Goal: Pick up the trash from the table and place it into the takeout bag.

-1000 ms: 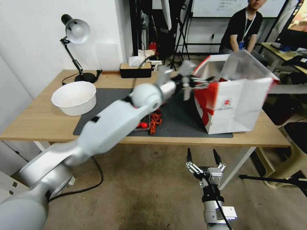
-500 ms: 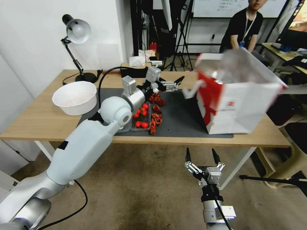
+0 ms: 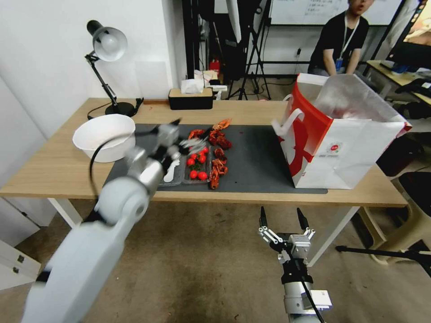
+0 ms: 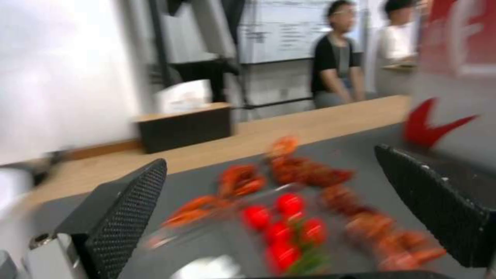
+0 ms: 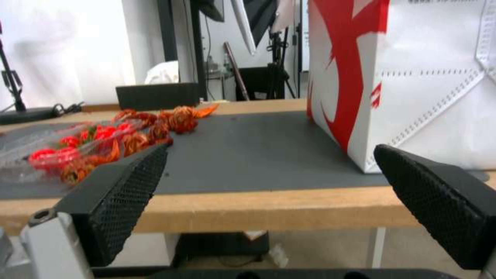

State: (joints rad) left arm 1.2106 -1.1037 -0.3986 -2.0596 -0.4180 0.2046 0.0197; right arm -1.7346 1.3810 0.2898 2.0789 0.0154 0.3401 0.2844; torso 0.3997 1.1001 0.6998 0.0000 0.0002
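The takeout bag [image 3: 345, 152], white with red sides and a silver lining, stands upright and open on the right end of the table [image 3: 54, 172]. The trash is out of view. My left gripper [image 3: 191, 134] hovers open over the dark mat [image 3: 256, 166], above the clear tomato tray, well left of the bag. In the left wrist view its fingers [image 4: 124, 205] are spread wide with nothing between them. My right gripper [image 3: 282, 220] hangs open below the table's front edge, facing the bag [image 5: 413, 77].
A large white bowl [image 3: 104, 137] sits at the mat's left end. A clear tray of cherry tomatoes [image 3: 196, 167] and red crayfish pieces [image 3: 218, 157] lie mid-mat. A desk lamp [image 3: 107, 45] and black tissue box [image 3: 190, 98] stand at the back.
My left arm swung back from the bag's mouth to the left and now sits over the tomato tray. The bag rocked and settled upright. The right arm stayed put.
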